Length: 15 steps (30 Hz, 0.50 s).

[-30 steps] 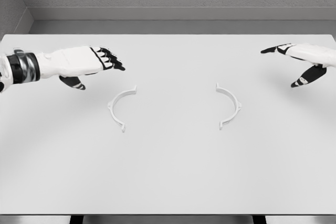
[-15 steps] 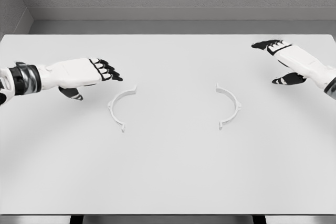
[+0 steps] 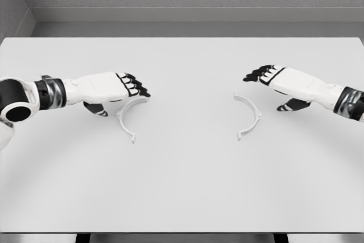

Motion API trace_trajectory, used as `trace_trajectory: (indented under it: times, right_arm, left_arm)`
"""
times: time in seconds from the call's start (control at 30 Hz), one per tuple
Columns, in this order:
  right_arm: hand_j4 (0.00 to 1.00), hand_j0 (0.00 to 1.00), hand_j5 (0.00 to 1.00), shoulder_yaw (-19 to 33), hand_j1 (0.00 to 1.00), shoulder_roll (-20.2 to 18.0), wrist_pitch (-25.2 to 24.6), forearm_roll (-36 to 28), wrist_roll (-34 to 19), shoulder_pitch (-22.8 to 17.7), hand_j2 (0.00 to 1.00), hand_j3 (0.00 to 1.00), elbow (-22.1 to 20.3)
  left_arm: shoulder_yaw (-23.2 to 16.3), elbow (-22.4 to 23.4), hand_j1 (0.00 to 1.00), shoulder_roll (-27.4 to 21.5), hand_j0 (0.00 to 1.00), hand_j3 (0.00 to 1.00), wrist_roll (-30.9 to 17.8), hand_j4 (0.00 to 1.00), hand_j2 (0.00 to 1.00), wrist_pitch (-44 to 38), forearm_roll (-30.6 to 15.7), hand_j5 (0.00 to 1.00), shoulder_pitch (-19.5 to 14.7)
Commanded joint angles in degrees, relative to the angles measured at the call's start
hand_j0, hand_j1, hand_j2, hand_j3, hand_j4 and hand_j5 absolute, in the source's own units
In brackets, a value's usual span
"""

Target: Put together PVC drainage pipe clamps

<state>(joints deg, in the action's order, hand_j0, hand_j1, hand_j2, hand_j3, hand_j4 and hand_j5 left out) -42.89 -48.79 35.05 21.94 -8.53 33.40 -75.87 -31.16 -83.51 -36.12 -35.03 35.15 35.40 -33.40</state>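
On the wide white desk [image 3: 182, 186] we keep our left robot hand [image 3: 116, 86] and right robot hand [image 3: 284, 81] loosely spread, empty, each poised over its own clamp half [image 3: 129, 115] [image 3: 250, 115], ready to grasp.

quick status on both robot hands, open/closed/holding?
Left robot hand: open, holds nothing, fingertips over the left clamp half.
Right robot hand: open, holds nothing, above the right clamp half.
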Motion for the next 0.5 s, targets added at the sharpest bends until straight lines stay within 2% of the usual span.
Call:
trace_trajectory:
  times: [0.0,0.33,0.4,0.47]
  right_arm:
    - [1.00,1.00,1.00,0.0,1.00,-0.1,0.0,-0.3,-0.3,-0.1,1.00,1.00,-1.7]
    - [1.00,1.00,1.00,0.4,1.00,0.1,0.0,-3.7,0.8,-1.8,1.00,1.00,-1.7]
    - [1.00,1.00,1.00,0.4,1.00,0.6,0.0,-3.7,0.8,-2.2,1.00,1.00,-1.7]
    - [1.00,1.00,1.00,0.4,1.00,0.7,0.0,-3.8,0.8,-2.2,1.00,1.00,-1.4]
  left_arm:
    - [0.0,0.5,1.00,1.2,1.00,1.00,0.0,1.00,1.00,-0.2,1.2,1.00,0.0]
    - [0.0,3.0,1.00,3.0,1.00,1.00,0.0,1.00,1.00,-0.2,1.8,1.00,0.0]
    - [0.0,3.4,1.00,5.0,1.00,1.00,0.0,1.00,1.00,-0.2,4.3,1.00,0.0]
    - [0.0,3.7,1.00,5.0,1.00,1.00,0.0,1.00,1.00,-0.2,4.2,1.00,0.0]
